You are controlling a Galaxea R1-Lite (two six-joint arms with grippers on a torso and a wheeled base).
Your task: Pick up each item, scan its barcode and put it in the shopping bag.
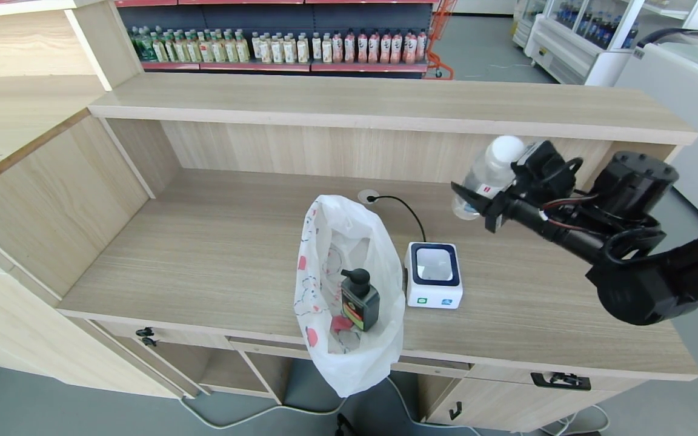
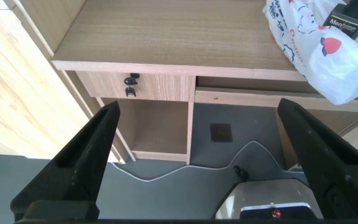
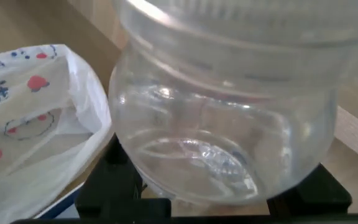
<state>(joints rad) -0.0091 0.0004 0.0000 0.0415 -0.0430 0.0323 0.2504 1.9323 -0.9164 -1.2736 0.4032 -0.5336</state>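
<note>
The right hand (image 1: 487, 206) is clamped on one clear bottle (image 1: 483, 175), held in the air above the pale wooden surface (image 1: 216, 254), to the right of the single scanner (image 1: 434, 283). The bottle's long axis is tilted, with the white cap up and rearward and the base down. One open shopping bag (image 1: 325, 242) beside the scanner holds one dark pump bottle (image 1: 359, 301). The left hand (image 2: 199, 111), fingers apart and empty, hangs before the surface's front edge. Store shelves (image 1: 276, 47) of drinks stand behind.
</note>
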